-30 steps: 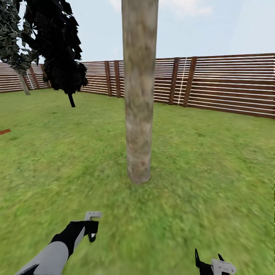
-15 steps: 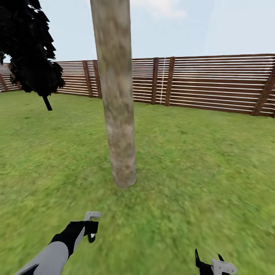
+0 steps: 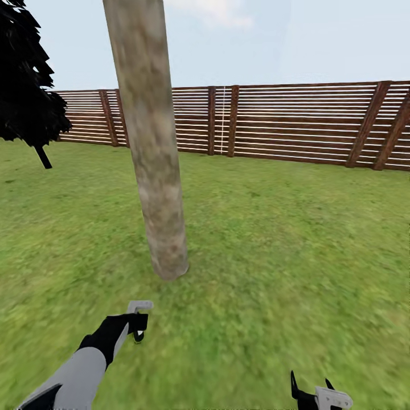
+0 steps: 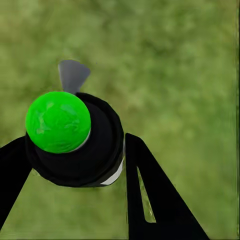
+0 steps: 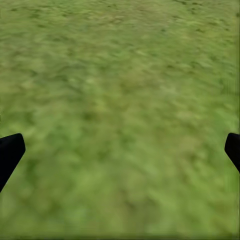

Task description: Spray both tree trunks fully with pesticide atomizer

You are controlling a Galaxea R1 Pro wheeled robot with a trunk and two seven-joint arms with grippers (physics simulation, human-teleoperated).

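Nowhere does any brand, label or readable writing show on the things in view. Farthest left in the head view stands a black conifer on the grass lawn, with the brown slatted fence running behind it across the whole width. Next comes the tree trunk, a thick pale grey-beige column with darker blotches, leaning slightly and rooted in the grass ahead of the robot. Below it, the left gripper reaches forward over the lawn, well short of the trunk's base. In the left wrist view the pesticide atomizer sits between the two black fingers, its black body pressed against them and its bright green round cap and grey nozzle tip facing the camera; the jaws are closed around it. At the lower right of the head view the right gripper hangs over bare grass. Its wrist view shows the fingertips spread wide apart with nothing between them.
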